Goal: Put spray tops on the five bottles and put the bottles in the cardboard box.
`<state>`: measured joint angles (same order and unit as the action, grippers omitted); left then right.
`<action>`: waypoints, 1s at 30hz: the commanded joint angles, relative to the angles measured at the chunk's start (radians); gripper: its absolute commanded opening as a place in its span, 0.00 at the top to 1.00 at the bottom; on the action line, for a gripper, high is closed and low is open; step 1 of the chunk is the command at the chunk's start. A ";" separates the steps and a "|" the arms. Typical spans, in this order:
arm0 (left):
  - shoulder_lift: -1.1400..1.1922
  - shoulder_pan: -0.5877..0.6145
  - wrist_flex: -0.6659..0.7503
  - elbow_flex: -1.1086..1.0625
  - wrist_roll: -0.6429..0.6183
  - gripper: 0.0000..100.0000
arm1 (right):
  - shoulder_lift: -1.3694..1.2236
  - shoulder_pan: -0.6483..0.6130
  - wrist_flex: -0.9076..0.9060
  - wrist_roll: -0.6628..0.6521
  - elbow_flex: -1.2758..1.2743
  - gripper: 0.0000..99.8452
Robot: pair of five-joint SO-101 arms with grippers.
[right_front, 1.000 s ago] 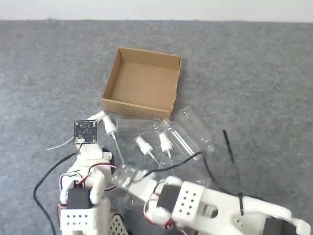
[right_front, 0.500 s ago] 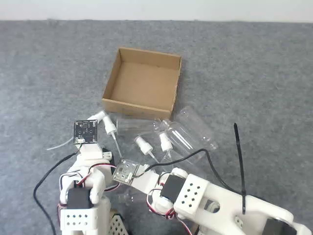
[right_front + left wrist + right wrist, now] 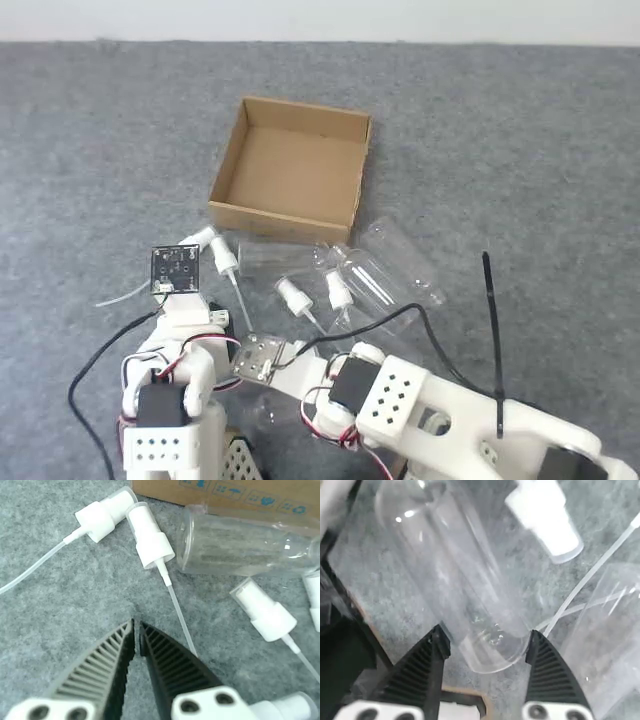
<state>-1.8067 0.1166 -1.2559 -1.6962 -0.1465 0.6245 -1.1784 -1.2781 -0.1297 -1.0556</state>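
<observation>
Right pincer: right pincer (image 3: pixel 486 641) has just closed to about a third open, its 2 black ribbed fingers (image 3: pixel 422 667) astride the rounded base of a clear plastic bottle (image 3: pixel 440 565) lying on its side. I cannot tell whether the pads touch it.
Left pincer: left pincer (image 3: pixel 136 626) is all but closed with nothing in it. It hangs over the grey carpet (image 3: pixel 55 595), just beside the thin dip tube (image 3: pixel 177 612) of a white plastic spray top (image 3: pixel 150 542).
Wrist views add: from above, the right arm (image 3: pixel 400 400) covers most of that bottle. The right wrist view gives most of its length, with 1 more spray top (image 3: pixel 545 517) lying close by.
High view adds: the shallow brown cardboard box (image 3: pixel 290 165) sits open at the far side, well apart from both pincers.
Bottles: more clear bottles (image 3: pixel 385 275) lie on their sides on the carpet just outside the box's near wall.
Spray tops: 4 lie loose between the box and the arms, 2 of them (image 3: pixel 222 258) with heads touching near the left arm.
In the way: a black cable (image 3: pixel 400 318) loops from the right arm across the bottles. The left arm's square camera board (image 3: pixel 175 268) hides the carpet beside the 2 touching tops.
</observation>
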 commanded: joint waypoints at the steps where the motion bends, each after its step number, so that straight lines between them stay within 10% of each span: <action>1: -0.014 0.003 -0.006 0.012 0.005 0.98 | 0.007 0.073 -0.045 -0.025 0.044 0.90; 30: -0.014 0.003 -0.006 0.012 0.005 0.98 | 0.452 0.556 -0.268 -0.169 0.178 0.91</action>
<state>-1.8067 0.1166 -1.2559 -1.6962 -0.1465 1.0480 -0.6920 -1.5405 -0.2831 -0.9436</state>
